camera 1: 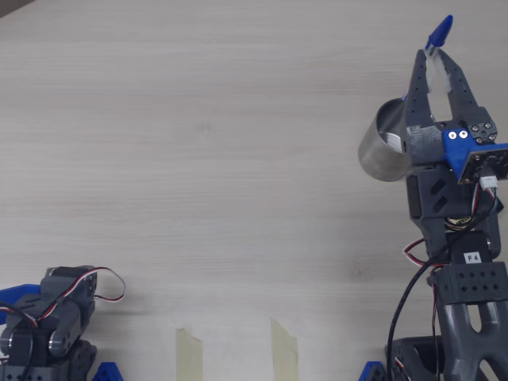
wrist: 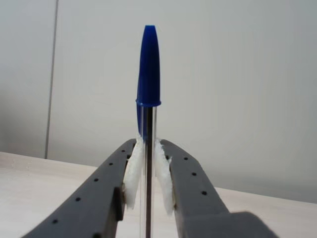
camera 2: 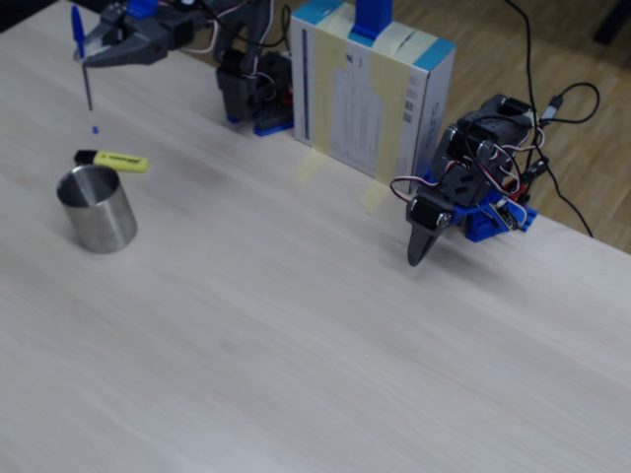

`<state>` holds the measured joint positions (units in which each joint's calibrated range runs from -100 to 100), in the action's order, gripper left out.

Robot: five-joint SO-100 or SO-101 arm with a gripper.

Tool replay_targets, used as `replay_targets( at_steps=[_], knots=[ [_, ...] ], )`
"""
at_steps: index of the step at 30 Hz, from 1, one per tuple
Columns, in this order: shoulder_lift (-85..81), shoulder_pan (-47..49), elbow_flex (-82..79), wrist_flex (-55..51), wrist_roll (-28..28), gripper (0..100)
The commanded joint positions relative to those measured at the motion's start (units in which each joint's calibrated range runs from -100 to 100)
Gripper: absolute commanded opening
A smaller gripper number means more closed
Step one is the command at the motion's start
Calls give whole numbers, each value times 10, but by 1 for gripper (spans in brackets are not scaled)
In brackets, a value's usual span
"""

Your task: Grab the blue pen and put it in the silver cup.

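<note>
**Pen held upright above the worktop**

Your end effector (wrist: 147, 186) is clenched on the blue pen (wrist: 148, 99), its white padded fingers (wrist: 132, 173) pressing the clear barrel from both sides, cap pointing up. In the fixed view the pen (camera 2: 83, 61) hangs in the air at 12 o'clock from the silver cup (camera 2: 97, 208), which stands on the worktop (camera 2: 325, 325). A yellow highlighter (camera 2: 112, 160) lies just beyond the cup.

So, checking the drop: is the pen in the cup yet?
Out. The pen hangs upright in the gripper, above the table beyond the cup.
</note>
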<state>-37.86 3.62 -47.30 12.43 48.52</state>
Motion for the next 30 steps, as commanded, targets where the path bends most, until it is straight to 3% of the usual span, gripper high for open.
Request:
replay_targets(
  at_steps=[1, 30],
  knots=[
    [-15, -23, 0, 9, 22, 2],
    [54, -87, -57, 9, 28, 2]
  ],
)
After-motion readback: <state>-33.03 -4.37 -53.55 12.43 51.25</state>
